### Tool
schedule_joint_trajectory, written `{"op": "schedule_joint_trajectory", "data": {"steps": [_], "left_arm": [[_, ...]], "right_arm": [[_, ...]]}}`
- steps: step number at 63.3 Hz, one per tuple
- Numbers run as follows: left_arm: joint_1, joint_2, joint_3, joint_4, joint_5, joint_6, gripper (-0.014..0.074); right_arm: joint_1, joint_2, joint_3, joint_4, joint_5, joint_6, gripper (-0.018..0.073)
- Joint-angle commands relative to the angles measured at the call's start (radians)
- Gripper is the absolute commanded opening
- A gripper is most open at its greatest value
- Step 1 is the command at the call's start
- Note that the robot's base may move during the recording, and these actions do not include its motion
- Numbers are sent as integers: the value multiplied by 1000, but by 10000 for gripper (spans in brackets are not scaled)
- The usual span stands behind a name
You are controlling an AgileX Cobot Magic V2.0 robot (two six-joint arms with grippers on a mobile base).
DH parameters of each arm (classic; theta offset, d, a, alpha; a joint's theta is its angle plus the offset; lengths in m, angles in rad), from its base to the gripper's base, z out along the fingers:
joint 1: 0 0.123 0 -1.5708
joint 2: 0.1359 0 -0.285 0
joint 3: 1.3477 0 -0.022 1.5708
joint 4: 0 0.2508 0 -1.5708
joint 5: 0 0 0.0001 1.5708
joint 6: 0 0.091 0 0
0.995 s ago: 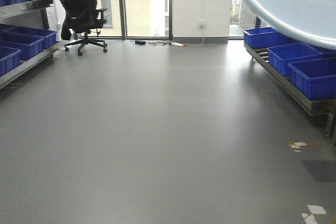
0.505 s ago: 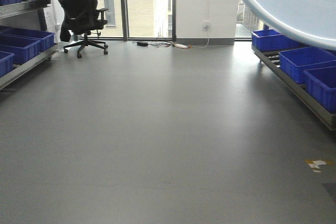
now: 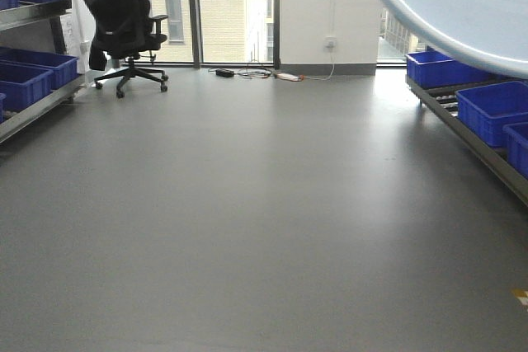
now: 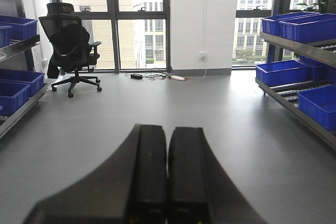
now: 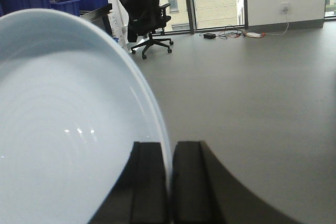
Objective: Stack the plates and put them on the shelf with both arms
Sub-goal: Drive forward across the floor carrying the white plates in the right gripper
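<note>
right gripper (image 5: 171, 150): its 2 black fingers are drawn narrow and pinch the rim of the pale blue plate (image 5: 63, 129), 1 finger on each face of the rim.
pale blue plate, right wrist view: held on edge and tilted, its ringed concave face fills the left half of the view, with glints of light on the glaze.
pale blue plate, front view: its rim (image 3: 462, 6) curves across the upper right corner, up in the air above the grey floor (image 3: 247, 204) and touching no rack.
left gripper (image 4: 168, 129): its 2 fingers are closed flat against each other, pads meeting, over bare floor.
black office chair (image 3: 124, 22): stands on its 5-star base at the far left, near the windows (image 3: 231, 10).
blue bins, left (image 3: 33, 72): sit in a row on the metal rack along the left wall.
blue bins, right (image 3: 495, 109): sit on the low metal rack (image 3: 470, 142) along the right wall, below the plate's rim in the front view.
cables (image 3: 252, 73): lie loose on the floor by the window, running toward the wall socket (image 3: 330, 41).
</note>
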Motion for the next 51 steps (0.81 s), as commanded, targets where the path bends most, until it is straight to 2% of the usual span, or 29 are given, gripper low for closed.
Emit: {"op": "schedule_joint_trajectory", "data": {"steps": [1,51], "left_arm": [[0,8,-29,-3,-83,-4,80],[0,8,-29,-3,-83,-4,80]], "right_arm": [[-5,1,-30,-3,-100,-1,49],[-5,1,-30,-3,-99,-1,49]]}}
